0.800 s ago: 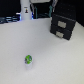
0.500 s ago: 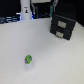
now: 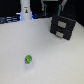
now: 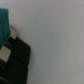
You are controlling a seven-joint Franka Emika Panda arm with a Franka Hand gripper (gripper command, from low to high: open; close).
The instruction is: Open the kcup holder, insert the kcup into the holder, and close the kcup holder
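Observation:
The kcup point(image 3: 28, 60), a tiny pod with a bright green top, sits alone on the white table toward the near side of the exterior view. The kcup holder point(image 3: 63, 26), a black box with two stacked drawer fronts, both shut, stands at the back on the exterior view's right. A dark corner of what looks like the holder point(image 4: 14, 62) fills one edge of the wrist view. Dark, blurred arm parts point(image 3: 62, 6) hang just above the holder at the frame's top edge. I can make out the teal fingers, blurred, at the top of the exterior view.
The white robot base point(image 3: 25, 10) stands at the back on the exterior view's left, with dark clutter behind the table. A teal object point(image 4: 4, 27) shows beside the black box in the wrist view. White tabletop point(image 3: 50, 55) lies between kcup and holder.

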